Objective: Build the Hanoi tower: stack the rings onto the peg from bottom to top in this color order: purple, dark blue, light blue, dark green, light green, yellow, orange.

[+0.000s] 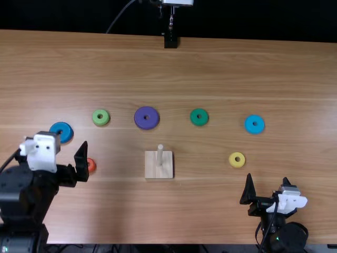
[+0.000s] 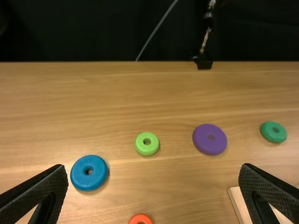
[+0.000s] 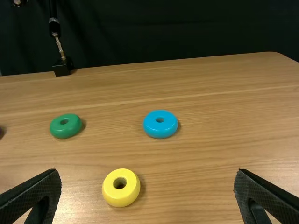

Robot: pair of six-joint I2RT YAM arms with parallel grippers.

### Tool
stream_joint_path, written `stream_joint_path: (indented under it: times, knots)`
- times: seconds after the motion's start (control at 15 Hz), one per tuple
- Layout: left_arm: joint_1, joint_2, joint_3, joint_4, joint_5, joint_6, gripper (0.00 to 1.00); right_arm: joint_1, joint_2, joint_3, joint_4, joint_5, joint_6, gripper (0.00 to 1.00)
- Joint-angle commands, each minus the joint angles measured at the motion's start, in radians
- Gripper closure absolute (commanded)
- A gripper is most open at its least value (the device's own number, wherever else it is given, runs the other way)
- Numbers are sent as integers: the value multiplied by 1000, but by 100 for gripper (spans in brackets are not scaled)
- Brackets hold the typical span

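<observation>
My left gripper [image 1: 68, 139] stands open at the left, beside the dark blue ring [image 1: 62, 132] and the partly covered orange ring [image 1: 91, 165]. The bare peg [image 1: 160, 153] rises from a square wooden base [image 1: 152, 171]. Behind it lie the light green ring [image 1: 100, 117], purple ring [image 1: 146, 117] and dark green ring [image 1: 199, 117]. Farther right are the light blue ring [image 1: 254, 124] and yellow ring [image 1: 237, 159]. My right gripper [image 1: 267, 178] is open, nearer the front than yellow. Nothing is between the fingers of the left gripper [image 2: 154, 167] or right gripper [image 3: 147, 171].
All the rings lie flat and apart on the wooden table [image 1: 210, 68]. A black stand [image 1: 170, 41] with a cable sits at the table's far edge, and a dark curtain [image 3: 187, 32] hangs behind.
</observation>
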Motion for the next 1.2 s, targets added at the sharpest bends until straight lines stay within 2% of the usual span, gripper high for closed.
stream_joint_path:
  times: [0.0,0.27,0.33,0.4,0.47,0.53,0.6,0.67,0.73,0.8,0.87,0.93,1.0,1.13]
  knots:
    - [2,102,87,-41,19,20,0,-10,-19,-63,-68,13,-1,0]
    - [-9,402,327,-255,24,22,0,-10,-19,-63,-68,13,-1,0]
    - [-14,470,376,-279,57,22,0,-10,-19,-63,-68,13,-1,0]
    - [-35,534,423,-297,116,22,0,-10,-19,-63,-68,13,-1,0]
    - [-57,592,471,-312,157,22,0,-10,-19,-63,-68,13,-1,0]
    - [-69,648,529,-332,170,22,0,-10,-19,-63,-68,13,-1,0]
    - [-86,706,592,-376,170,24,0,-10,-19,-63,-68,13,-1,0]
    - [-104,758,655,-437,159,59,0,-10,-19,-63,-68,13,-1,0]
    - [-123,806,704,-481,142,149,0,-10,-19,-63,-68,13,-1,0]
    - [-143,856,736,-507,76,239,0,-10,-19,-63,-68,13,-1,0]
    - [-164,904,765,-525,0,291,0,-10,-19,-63,-68,13,-1,0]
    - [-193,951,793,-544,-47,313,0,-11,-19,-63,-68,13,-1,0]
    - [-218,994,813,-549,-62,316,0,-10,-19,-63,-68,13,-1,0]
    - [-250,1074,857,-549,-62,316,0,-10,-19,-63,-68,13,-1,0]
